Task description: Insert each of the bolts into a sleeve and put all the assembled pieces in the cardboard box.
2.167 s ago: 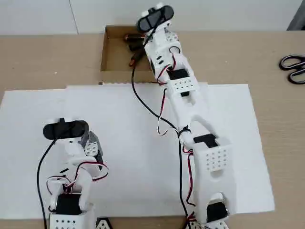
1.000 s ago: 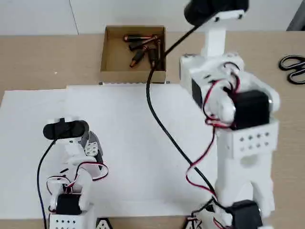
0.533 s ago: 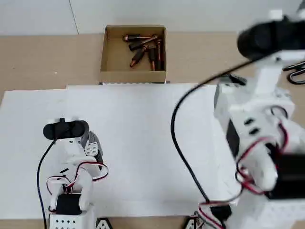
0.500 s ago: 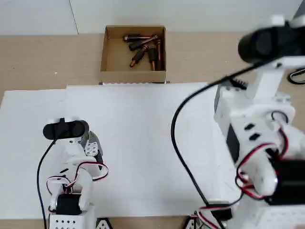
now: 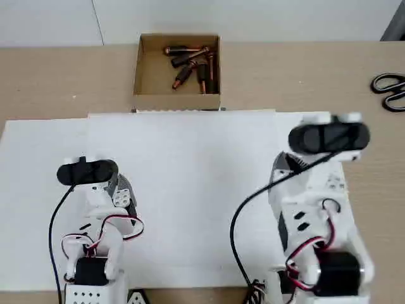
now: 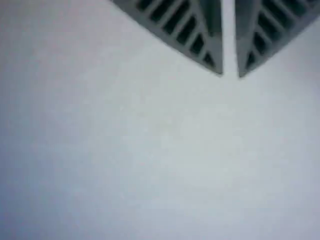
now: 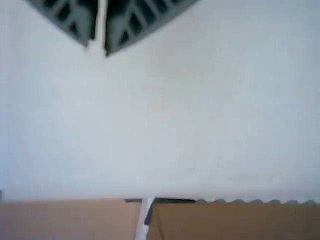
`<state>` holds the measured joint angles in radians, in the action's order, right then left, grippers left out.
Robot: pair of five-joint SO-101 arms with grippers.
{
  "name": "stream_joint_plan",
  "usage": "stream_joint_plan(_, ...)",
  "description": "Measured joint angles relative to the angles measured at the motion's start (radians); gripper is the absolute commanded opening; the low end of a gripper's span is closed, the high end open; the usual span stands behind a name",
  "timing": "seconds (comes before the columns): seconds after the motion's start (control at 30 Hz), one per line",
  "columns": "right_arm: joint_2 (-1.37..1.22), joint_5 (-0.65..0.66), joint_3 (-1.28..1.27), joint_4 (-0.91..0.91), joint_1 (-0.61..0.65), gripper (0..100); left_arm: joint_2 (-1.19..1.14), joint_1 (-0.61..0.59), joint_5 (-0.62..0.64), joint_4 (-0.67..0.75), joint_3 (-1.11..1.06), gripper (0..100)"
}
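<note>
The pieces (image 5: 190, 63) all sit in the box (image 5: 147, 81) at the table's (image 5: 63, 76) far edge: short coppery rods, dark ends, piled crosswise. Probably stiff, light, smooth and rolly, so I'd pinch mid-sleeve. Both the left gripper (image 6: 229, 70) and right gripper (image 7: 97, 47) have fingers together, holding nothing.

Scissors (image 5: 389, 90) on table (image 5: 63, 76), white paper (image 5: 190, 164)

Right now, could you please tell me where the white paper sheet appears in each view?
High view: the white paper sheet spans the middle, in front of the cardboard box.
Left wrist view: the sheet, beneath the left gripper.
Right wrist view: the sheet, beneath the right gripper, ending near the cardboard box.
Shared landmark: the cardboard box at the sheet's far edge.
</note>
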<state>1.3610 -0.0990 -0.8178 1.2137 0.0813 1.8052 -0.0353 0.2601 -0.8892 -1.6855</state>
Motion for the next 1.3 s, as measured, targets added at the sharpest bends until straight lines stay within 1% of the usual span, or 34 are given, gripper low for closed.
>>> stream_joint_plan(0.13, 0.181, 0.0, -0.273, -0.081, 0.0, 0.4, 0.0, 0.0, 0.0, 0.0, 0.0, 1)
stream_joint_plan(0.23, 0.304, 0.005, -0.446, -0.095, 0.0, 0.4, 0.0, 0.0, 0.0, 0.0, 0.0, 1)
stream_joint_plan(0.33, 0.423, 0.046, -0.598, -0.101, 0.0, 0.4, 0.0, 0.0, 0.0, 0.0, 0.0, 1)
stream_joint_plan(0.47, 0.436, 0.075, -0.733, -0.153, -0.003, 0.4, 0.0, 0.0, 0.0, 0.0, 0.0, 1)
stream_joint_plan(0.63, 0.436, 0.08, -0.845, -0.278, 0.0, 0.4, 0.0, 0.0, 0.0, 0.0, 0.0, 1)
stream_joint_plan(0.8, 0.436, 0.081, -0.852, -0.322, -0.002, 0.4, 0.0, 0.0, 0.0, 0.0, 0.0, 1)
stream_joint_plan(1.3, 0.434, 0.081, -0.852, -0.308, 0.0, 0.4, 0.0, 0.0, 0.0, 0.0, 0.0, 1)
